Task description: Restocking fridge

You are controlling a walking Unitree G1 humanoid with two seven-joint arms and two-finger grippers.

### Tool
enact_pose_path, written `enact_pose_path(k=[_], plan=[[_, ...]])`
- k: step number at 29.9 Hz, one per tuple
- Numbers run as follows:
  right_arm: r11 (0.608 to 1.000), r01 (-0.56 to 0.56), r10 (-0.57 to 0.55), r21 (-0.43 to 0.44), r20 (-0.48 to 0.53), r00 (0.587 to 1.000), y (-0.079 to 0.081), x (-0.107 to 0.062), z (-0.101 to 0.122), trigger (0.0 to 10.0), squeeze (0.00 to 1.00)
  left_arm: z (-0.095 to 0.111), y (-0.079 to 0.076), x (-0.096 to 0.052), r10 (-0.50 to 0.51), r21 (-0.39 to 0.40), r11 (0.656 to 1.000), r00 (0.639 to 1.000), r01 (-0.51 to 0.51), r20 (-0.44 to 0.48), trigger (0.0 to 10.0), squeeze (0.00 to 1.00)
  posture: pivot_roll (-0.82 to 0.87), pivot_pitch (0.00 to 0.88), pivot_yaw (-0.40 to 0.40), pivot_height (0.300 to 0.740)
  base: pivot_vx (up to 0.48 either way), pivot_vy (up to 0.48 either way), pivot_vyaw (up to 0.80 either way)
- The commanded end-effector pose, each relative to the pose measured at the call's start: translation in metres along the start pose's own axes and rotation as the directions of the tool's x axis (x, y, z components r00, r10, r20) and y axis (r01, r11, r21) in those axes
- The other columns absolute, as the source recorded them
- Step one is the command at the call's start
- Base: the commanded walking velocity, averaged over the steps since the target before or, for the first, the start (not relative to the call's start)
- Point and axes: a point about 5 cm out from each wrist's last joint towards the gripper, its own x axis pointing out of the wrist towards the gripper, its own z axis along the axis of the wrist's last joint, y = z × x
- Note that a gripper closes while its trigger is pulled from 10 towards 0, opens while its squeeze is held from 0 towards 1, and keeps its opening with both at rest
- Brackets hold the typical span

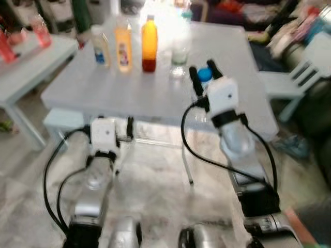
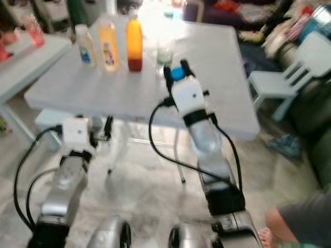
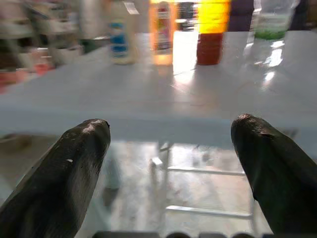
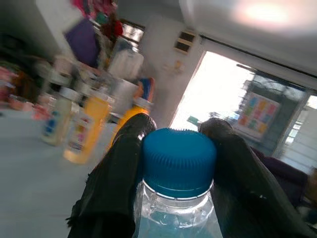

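My right gripper point(image 1: 205, 75) is raised over the near right part of the grey table point(image 1: 129, 85). It is shut on a clear bottle with a blue cap point(image 4: 178, 161), gripping just under the cap. My left gripper point(image 3: 171, 124) is open and holds nothing, level with the table's front edge and just short of it. At the far side of the table stand a white bottle with a blue label point(image 1: 100, 46), a yellow bottle point(image 1: 123, 49), an orange bottle point(image 1: 149, 44) and a clear glass container point(image 1: 179, 54).
A white side table point(image 1: 31, 59) with pink items stands to the left. A low stool point(image 1: 62, 119) sits under the grey table's left corner. A small white chair point(image 1: 302, 77) and shoes point(image 1: 292, 144) are to the right. A person's knee point(image 2: 300, 222) is near my right side.
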Motion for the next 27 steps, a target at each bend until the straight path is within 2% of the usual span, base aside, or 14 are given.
enact_pose_path(k=[1, 5, 8, 20, 24, 27], plan=[[1.0, -0.015, 0.015, -0.004, -0.002, 1.0, 0.001, 0.001, 0.0, 10.0, 0.0, -0.004, 0.001, -0.004, 0.005, 0.014, 1.0, 1.0, -0.005, -0.018, 10.0, 0.0, 0.08, 0.08, 0.008, 0.74, -0.259, 0.0, 0.0], [0.999, -0.047, 0.046, -0.018, -0.048, 0.998, 0.008, -0.009, -0.013, 10.0, 0.0, -0.009, 0.0, -0.006, -0.001, 0.024, 1.0, 0.999, 0.001, -0.034, 10.0, 0.0, 0.07, 0.081, 0.014, 0.74, -0.246, 0.0, 0.0], [0.996, -0.078, 0.075, -0.031, -0.072, 0.995, 0.013, -0.017, -0.019, 10.0, 0.0, -0.01, -0.001, -0.006, -0.01, 0.034, 0.999, 0.999, 0.011, -0.036, 10.0, 0.0, 0.07, 0.079, 0.011, 0.74, -0.162, 0.0, 0.65], [0.993, -0.122, 0.122, 0.003, -0.061, 0.991, 0.021, -0.017, -0.021, 10.0, 0.0, -0.011, -0.007, -0.007, -0.021, 0.041, 0.999, 0.999, 0.022, -0.031, 10.0, 0.0, 0.08, 0.066, -0.001, 0.74, 0.0, 0.0, 0.8], [0.997, -0.065, 0.068, 0.031, -0.092, 0.993, 0.015, -0.022, -0.026, 10.0, 0.0, -0.014, -0.008, -0.009, -0.024, 0.053, 0.998, 0.999, 0.026, -0.033, 10.0, 0.0, 0.09, 0.063, -0.009, 0.74, -0.187, 0.0, 0.8], [0.997, 0.024, -0.01, 0.071, -0.185, 0.983, 0.006, -0.039, -0.041, 10.0, 0.0, -0.014, -0.005, -0.012, -0.004, 0.056, 0.998, 1.0, 0.005, -0.03, 10.0, 0.0, 0.1, 0.063, 0.001, 0.74, 0.0, 0.0, 0.8]])
